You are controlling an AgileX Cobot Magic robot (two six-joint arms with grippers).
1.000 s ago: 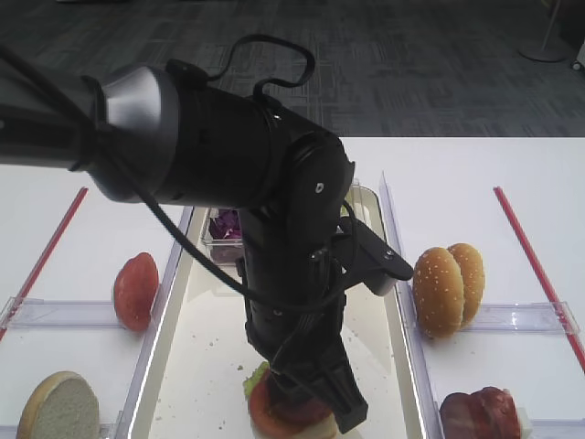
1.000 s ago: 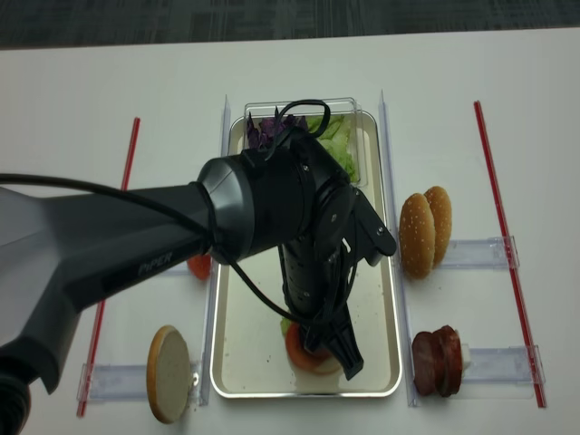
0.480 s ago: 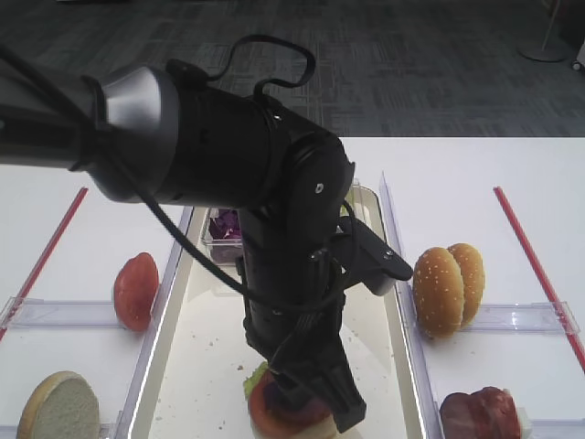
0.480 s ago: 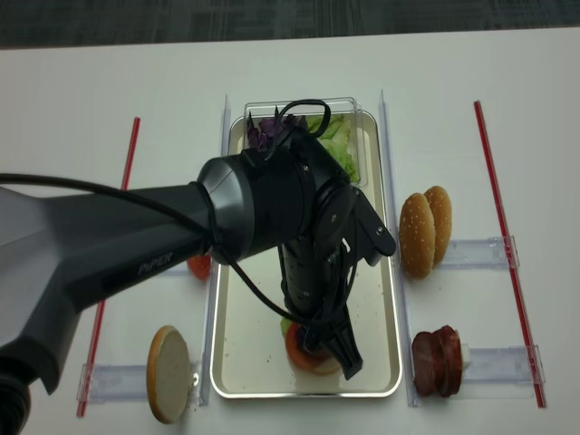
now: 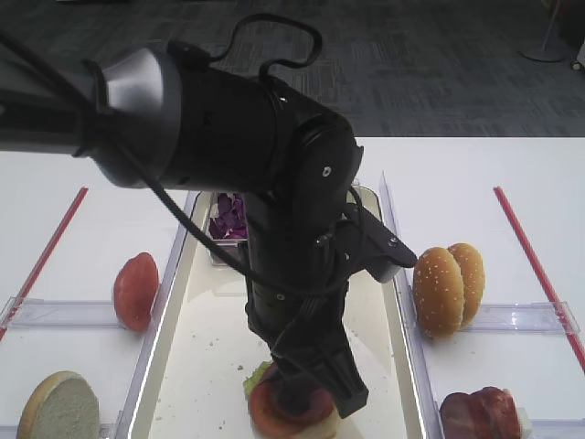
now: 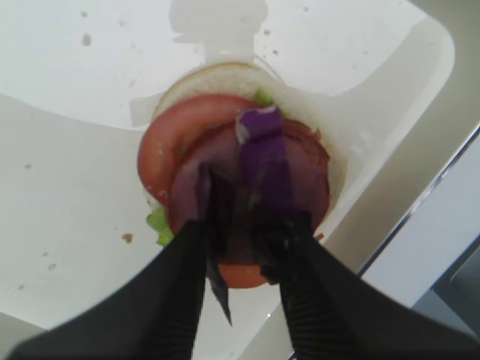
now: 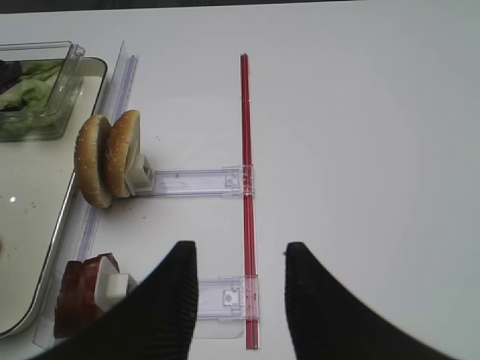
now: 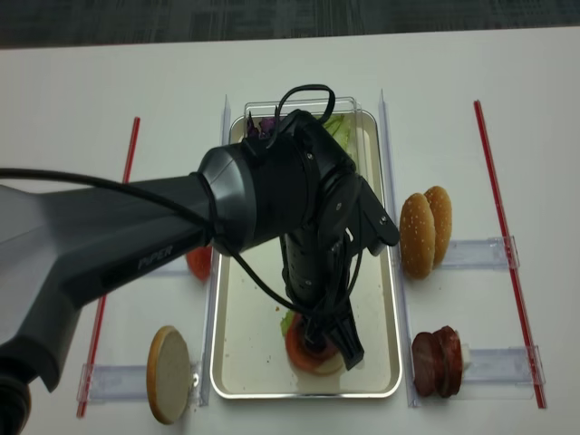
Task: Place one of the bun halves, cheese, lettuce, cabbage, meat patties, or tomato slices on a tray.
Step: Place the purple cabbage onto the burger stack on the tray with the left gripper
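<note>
On the cream tray (image 6: 75, 150) (image 8: 396, 308) sits a stack: bun half, lettuce (image 6: 159, 223), tomato slice (image 6: 161, 146), meat patty (image 6: 304, 176), and a purple cabbage piece (image 6: 262, 161) on top. My left gripper (image 6: 247, 225) (image 5: 320, 393) (image 8: 331, 349) hovers just over the stack, jaws open a little, with a thin dark shard clinging to one finger. My right gripper (image 7: 240, 251) is open and empty over the table at the right. No cheese shows.
Sesame bun halves (image 5: 448, 288) (image 7: 109, 157) and meat patties (image 5: 480, 413) (image 7: 79, 300) stand in holders to the right of the tray. Tomato slices (image 5: 135, 290) and a pale bun half (image 5: 57, 407) stand to its left. A clear box (image 7: 67, 75) holds cabbage (image 5: 227, 219) and lettuce (image 7: 30, 94).
My left arm has lifted slightly off the stack and its jaws have parted a little, leaving the cabbage piece on the patty. The right gripper has no earlier view.
</note>
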